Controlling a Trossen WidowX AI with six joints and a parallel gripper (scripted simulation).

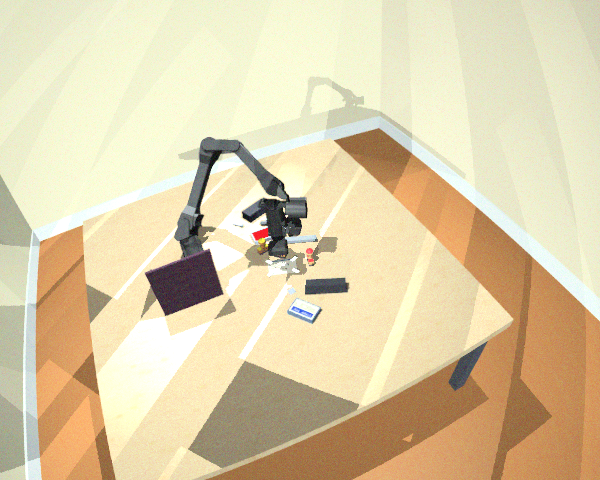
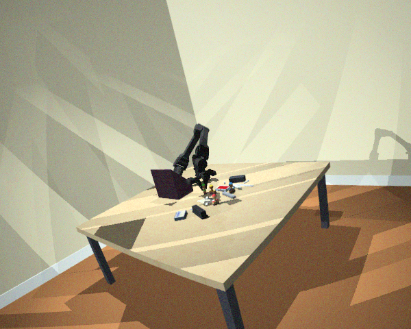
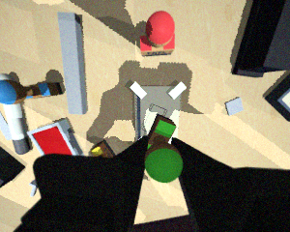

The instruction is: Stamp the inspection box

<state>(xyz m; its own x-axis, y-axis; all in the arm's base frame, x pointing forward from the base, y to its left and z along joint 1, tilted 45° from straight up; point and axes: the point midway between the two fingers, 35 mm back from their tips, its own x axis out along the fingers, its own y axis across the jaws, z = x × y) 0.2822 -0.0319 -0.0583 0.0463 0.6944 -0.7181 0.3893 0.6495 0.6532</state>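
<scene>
Pinching the green-knobbed stamp (image 2: 203, 187) (image 3: 163, 157), the claw (image 1: 278, 253) (image 2: 203, 189) (image 3: 159, 140) is seen above the card (image 1: 282, 267) (image 2: 206, 201) (image 3: 172, 116); whether card and stamp touch cannot be told.

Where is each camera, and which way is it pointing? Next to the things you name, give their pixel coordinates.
Top: high above the table (image 1: 445, 310), looking steeply down; the whole arm (image 1: 202, 180) shows.
Exterior: off to one side, looking across the table (image 2: 233, 226); arm (image 2: 190, 144) and gripper (image 2: 203, 182) show.
Wrist: on the arm near the gripper (image 3: 164, 155), looking past its dark fingers; a green-topped stamp (image 3: 164, 165) is held there.
Top and exterior share the dark purple block (image 1: 184, 283) (image 2: 170, 184).
</scene>
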